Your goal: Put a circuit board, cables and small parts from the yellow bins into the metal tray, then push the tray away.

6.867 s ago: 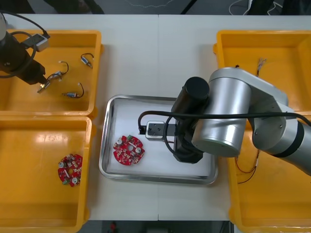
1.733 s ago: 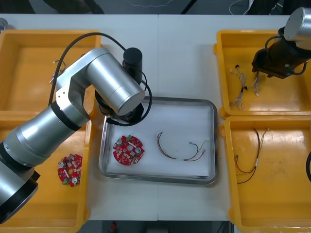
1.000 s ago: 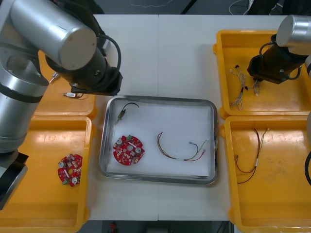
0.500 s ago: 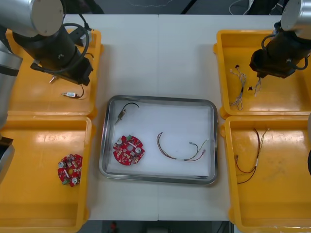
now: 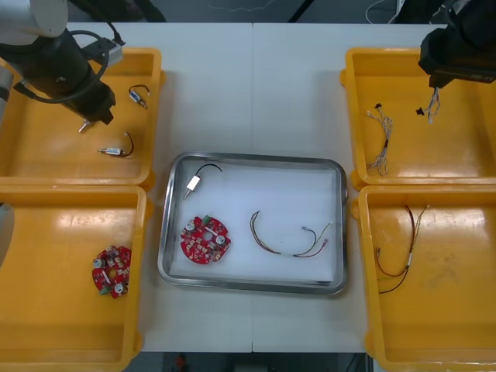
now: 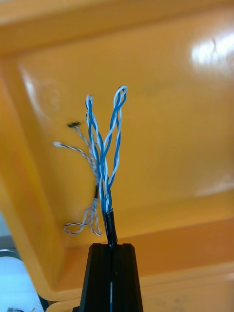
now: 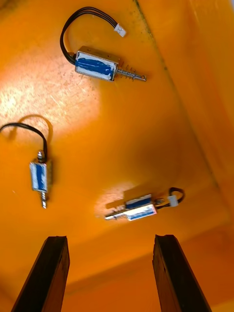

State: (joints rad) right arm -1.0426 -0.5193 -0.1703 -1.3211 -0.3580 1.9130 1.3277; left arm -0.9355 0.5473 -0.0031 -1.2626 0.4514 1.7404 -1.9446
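Three small metal parts [image 7: 105,66] lie in a yellow bin [image 7: 146,146] just beyond the left tool [image 7: 111,239], its fingers [image 7: 53,273] wide apart and empty; the right tool [image 6: 112,246], over a second yellow bin [image 6: 175,122], pinches one twisted blue and white cable [image 6: 105,146].

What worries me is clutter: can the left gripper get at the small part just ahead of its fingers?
Probably yes: the left gripper hovers open near the small part, nothing between them.
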